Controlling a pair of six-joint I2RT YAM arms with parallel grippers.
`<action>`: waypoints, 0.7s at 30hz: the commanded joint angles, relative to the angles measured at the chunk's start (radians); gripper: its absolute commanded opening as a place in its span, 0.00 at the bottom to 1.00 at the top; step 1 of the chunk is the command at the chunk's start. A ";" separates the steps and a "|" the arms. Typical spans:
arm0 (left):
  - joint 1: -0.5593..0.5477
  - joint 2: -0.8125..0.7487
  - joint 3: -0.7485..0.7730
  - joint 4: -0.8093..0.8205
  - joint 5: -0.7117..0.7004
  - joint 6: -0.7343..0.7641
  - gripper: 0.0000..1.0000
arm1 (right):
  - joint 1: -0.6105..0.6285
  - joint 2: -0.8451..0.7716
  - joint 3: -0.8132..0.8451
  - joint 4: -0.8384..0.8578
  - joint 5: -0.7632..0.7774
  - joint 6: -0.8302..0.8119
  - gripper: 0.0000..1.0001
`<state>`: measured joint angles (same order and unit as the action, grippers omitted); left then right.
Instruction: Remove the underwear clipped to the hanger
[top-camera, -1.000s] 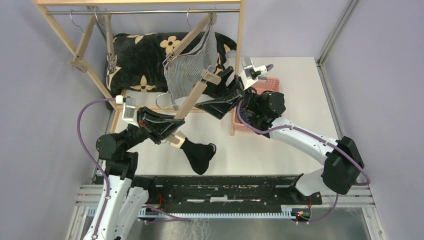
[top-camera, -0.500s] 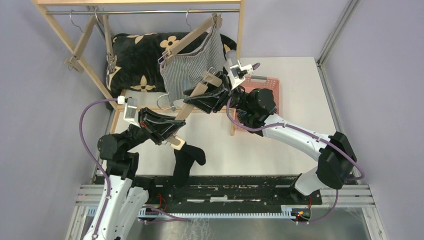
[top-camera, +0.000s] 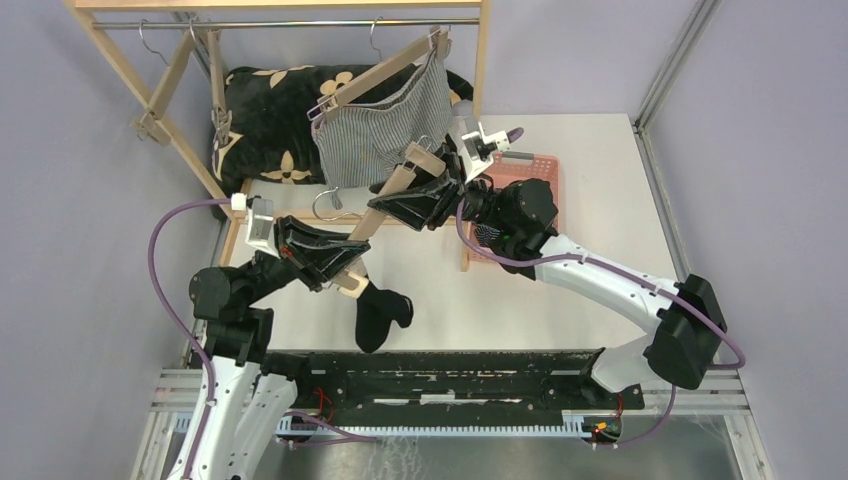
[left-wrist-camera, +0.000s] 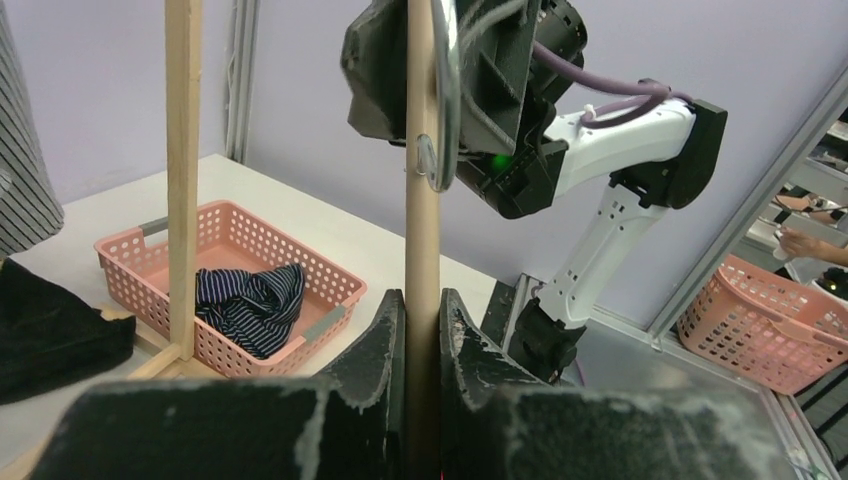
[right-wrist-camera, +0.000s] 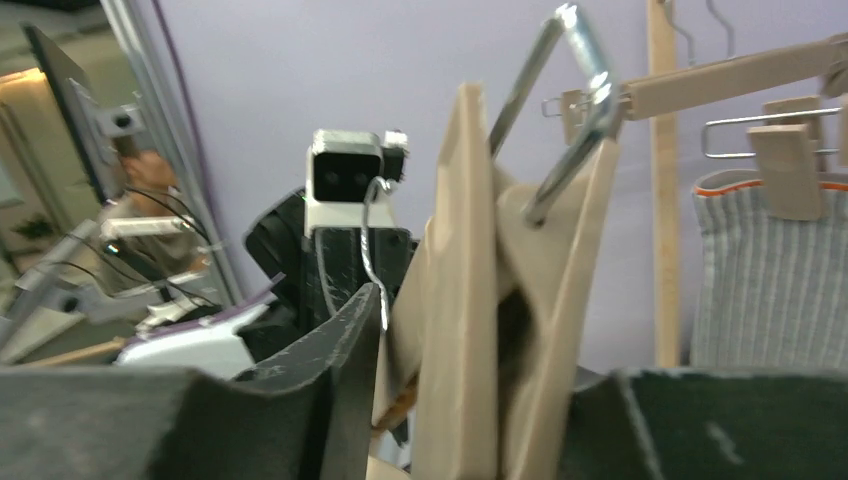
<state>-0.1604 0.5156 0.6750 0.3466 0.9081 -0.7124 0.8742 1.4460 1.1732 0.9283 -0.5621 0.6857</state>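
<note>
My left gripper (top-camera: 340, 268) (left-wrist-camera: 422, 300) is shut on the bar of a wooden hanger (top-camera: 385, 200) that slants above the table. Black underwear (top-camera: 378, 310) hangs bunched from the hanger's lower clip, just past the left fingers. My right gripper (top-camera: 395, 195) (right-wrist-camera: 495, 340) has its jaws pressed on the hanger's upper wooden clip (right-wrist-camera: 470, 260). Grey-white pinstriped underwear (top-camera: 375, 135) (right-wrist-camera: 770, 280) stays clipped to a second hanger on the rail. Navy striped underwear (left-wrist-camera: 250, 305) lies in the pink basket (left-wrist-camera: 130, 250).
The wooden rack's right post (top-camera: 481, 100) and metal rail (top-camera: 300, 22) stand close behind both grippers. A big black cushion with cream flowers (top-camera: 270, 120) lies under the rack. Bare hangers (top-camera: 215, 90) hang at the left. The pink basket (top-camera: 540, 170) sits beside the right wrist.
The right gripper moved left onto the hanger's upper clip and closed its jaws on it. The black underwear swung and now hangs narrower. The left grip held still.
</note>
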 joint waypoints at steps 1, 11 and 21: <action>0.003 -0.011 0.036 -0.004 -0.034 -0.009 0.03 | -0.006 -0.044 -0.036 0.011 0.027 -0.128 0.48; 0.003 -0.019 0.011 0.036 -0.044 -0.039 0.03 | -0.006 -0.006 0.010 -0.002 -0.009 -0.092 0.01; 0.003 0.012 0.108 -0.186 -0.072 0.111 0.86 | -0.003 -0.067 -0.012 -0.001 -0.024 -0.107 0.01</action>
<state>-0.1581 0.5171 0.6918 0.2558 0.8612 -0.6903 0.8742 1.4296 1.1465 0.8989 -0.5743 0.6132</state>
